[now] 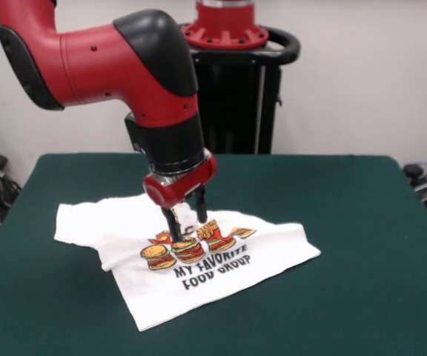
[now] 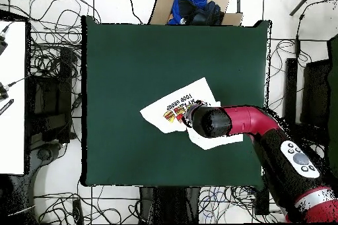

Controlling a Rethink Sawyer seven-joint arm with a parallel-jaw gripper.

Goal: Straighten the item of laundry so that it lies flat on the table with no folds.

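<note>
The gripper (image 1: 187,215) stands with its fingers apart and holding nothing over the T-shirt (image 1: 199,282), so next it probably must pinch the folded edge.

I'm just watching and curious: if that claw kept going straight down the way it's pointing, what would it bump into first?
The gripper points straight down at the T-shirt, just above its printed burgers and fries. It would meet the shirt's cloth first, with the green table right beneath. Its fingertips may already touch the fabric; depth is hard to judge.
</note>
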